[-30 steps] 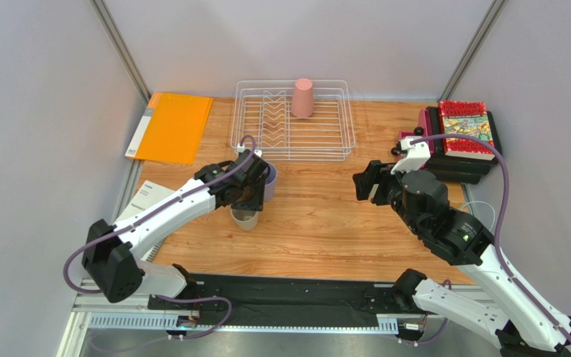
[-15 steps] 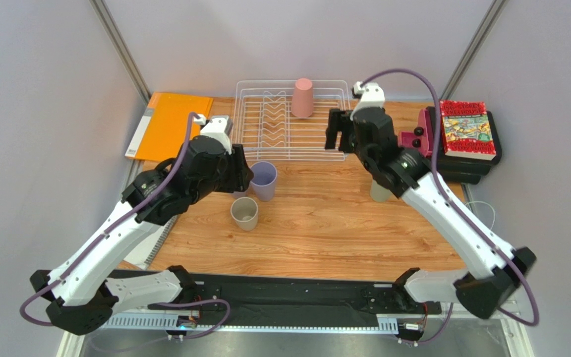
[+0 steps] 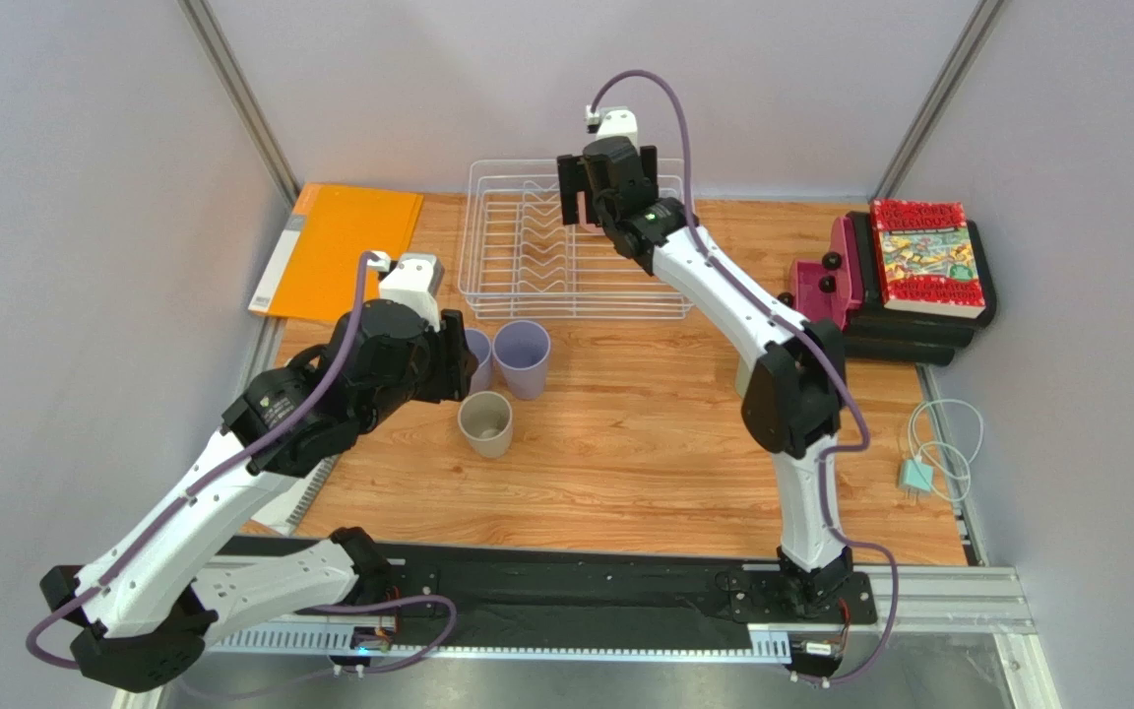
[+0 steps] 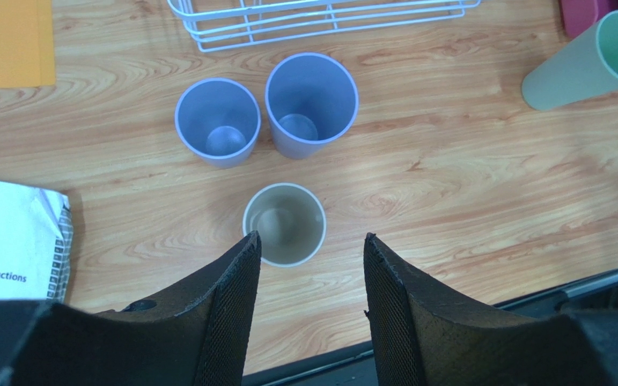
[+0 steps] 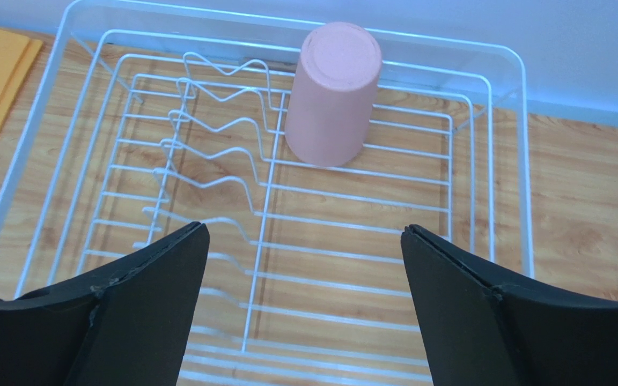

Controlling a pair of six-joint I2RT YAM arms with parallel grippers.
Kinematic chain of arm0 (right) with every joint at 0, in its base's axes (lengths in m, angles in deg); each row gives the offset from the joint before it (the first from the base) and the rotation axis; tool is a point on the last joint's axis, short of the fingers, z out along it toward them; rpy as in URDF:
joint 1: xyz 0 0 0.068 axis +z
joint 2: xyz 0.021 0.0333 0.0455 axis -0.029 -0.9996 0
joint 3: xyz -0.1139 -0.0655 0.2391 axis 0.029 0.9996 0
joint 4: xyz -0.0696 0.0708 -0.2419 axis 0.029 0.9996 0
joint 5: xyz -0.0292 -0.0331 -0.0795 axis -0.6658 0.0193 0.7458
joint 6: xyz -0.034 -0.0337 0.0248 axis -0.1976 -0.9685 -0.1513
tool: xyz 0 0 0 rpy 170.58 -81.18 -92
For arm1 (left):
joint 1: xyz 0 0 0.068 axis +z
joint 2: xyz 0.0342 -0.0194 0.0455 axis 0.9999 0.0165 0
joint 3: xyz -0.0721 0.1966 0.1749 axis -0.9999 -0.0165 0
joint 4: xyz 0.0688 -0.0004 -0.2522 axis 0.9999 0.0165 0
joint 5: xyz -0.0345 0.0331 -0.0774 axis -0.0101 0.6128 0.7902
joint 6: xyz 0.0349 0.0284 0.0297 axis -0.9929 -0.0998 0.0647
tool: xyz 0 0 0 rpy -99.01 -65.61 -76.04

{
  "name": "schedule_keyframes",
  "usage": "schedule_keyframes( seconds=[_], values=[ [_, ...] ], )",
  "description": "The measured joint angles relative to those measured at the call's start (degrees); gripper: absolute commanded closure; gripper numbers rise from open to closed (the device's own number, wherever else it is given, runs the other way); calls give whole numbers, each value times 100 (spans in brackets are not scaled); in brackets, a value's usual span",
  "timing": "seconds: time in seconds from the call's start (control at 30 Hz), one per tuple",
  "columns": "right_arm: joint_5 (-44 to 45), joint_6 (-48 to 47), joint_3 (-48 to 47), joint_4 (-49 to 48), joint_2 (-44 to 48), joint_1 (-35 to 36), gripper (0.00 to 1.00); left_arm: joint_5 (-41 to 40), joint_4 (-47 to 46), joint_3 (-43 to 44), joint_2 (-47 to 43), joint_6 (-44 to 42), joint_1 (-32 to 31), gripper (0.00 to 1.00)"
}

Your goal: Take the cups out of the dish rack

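Note:
The white wire dish rack [image 3: 699, 273] stands at the back of the table. One pink cup [image 5: 332, 96] stands upside down in the rack [image 5: 523, 169], near its far rim. My right gripper [image 5: 303, 227] hangs wide open over the rack floor, short of the pink cup, and hides it in the top view [image 3: 607, 200]. Two lavender cups [image 4: 217, 122] [image 4: 311, 104] and a beige cup [image 4: 284, 225] stand upright on the wood in front of the rack. A sage green cup [image 4: 586, 64] stands farther right. My left gripper [image 4: 311, 236] is open and empty above the beige cup.
An orange folder [image 3: 339, 251] lies left of the rack. A book on a black appliance and a maroon object [image 3: 825, 281] sit at the back right. A printed leaflet [image 4: 10, 241] lies at the left edge, a cable with a plug [image 3: 931, 451] at the right.
My right arm swung from the table's right side up over the rack, its jaws widening. My left gripper rose and drew back from the lavender cups.

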State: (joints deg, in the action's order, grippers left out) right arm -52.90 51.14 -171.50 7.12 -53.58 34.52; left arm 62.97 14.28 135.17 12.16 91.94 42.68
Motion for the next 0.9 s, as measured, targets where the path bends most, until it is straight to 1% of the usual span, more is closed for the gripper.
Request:
schedule_keyframes(
  seconds=[0.13,0.27,0.37,0.47,0.57,0.9],
  values=[
    [63,-256,-737,-175,-988,-24,5,-7,-92,-153,4,-138,0,43],
    [111,-487,-1707,-321,-1862,-101,3,9,-284,-367,-31,-212,0,43],
    [105,-621,-2238,-535,-2319,-201,2,20,-380,-542,-83,-245,0,43],
    [96,-669,-2557,-793,-2597,-326,1,39,-494,-662,-101,-254,0,44],
    [68,-678,-2789,-1080,-2857,-474,1,94,-625,-758,-98,-254,0,44],
    [-129,-678,-2855,-1543,-3493,-704,0,334,-957,-1075,87,-260,0,44]
  ],
)
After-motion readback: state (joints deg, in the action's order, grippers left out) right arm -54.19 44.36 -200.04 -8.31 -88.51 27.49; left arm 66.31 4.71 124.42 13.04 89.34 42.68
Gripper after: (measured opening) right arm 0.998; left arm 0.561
